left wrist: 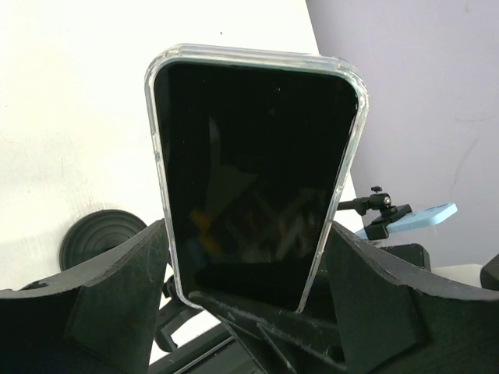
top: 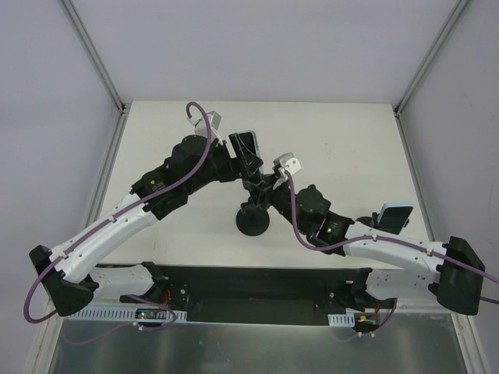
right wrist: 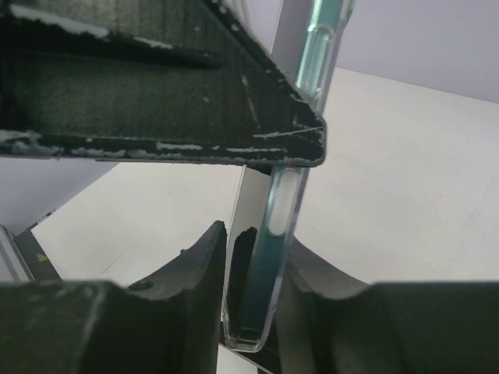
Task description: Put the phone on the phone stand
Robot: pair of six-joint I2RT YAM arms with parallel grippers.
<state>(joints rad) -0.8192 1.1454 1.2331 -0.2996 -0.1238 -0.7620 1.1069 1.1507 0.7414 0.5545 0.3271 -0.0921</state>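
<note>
We note: left pincer (left wrist: 245, 245) clenched on phone (left wrist: 257, 187) by long edges, long axis running crosswise to the way the pincer points. Phone aloft, just beyond phone stand (top: 254, 220), whose base sits on table (top: 351, 132). Right pincer (right wrist: 257, 251) straddles its faces; contact there we cannot tell.

White table (top: 335, 132), matte. Light-blue-cased phone (top: 395, 216) sits near the table's right edge, raised off the surface and tilted. In the left wrist view it's carried by a small black clamp arm (left wrist: 376, 206) with a ball joint. Plain grey enclosure walls (top: 257, 47) at back and both sides, with aluminium corner posts (top: 92, 53) slanting up from the table's far corners. Black base plate (top: 257, 290) runs along the near edge, and there's bare metal sheet (top: 234, 351) in front of it.
</note>
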